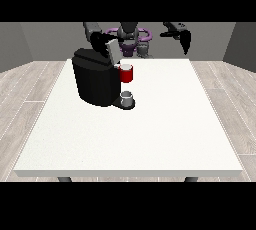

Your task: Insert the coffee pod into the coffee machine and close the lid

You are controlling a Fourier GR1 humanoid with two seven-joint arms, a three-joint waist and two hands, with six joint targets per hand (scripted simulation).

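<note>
On the large white table stands a bulky black coffee machine, lid raised. The hand at the view's left hovers just above it; I cannot tell its fingers' state. The hand at the view's right hangs well apart, fingers relaxed downward. The coffee pod is not discernible.

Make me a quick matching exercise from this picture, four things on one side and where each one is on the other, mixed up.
Things:
1. coffee machine
2. red pod holder
3. grey cup
4. hand at the view's right

Places:
A. on the machine's base, below the red part
B. raised above the table's far right corner
C. on the table's left half
D. on the machine's front, above the cup

Pairs: 1-C, 2-D, 3-A, 4-B
</note>
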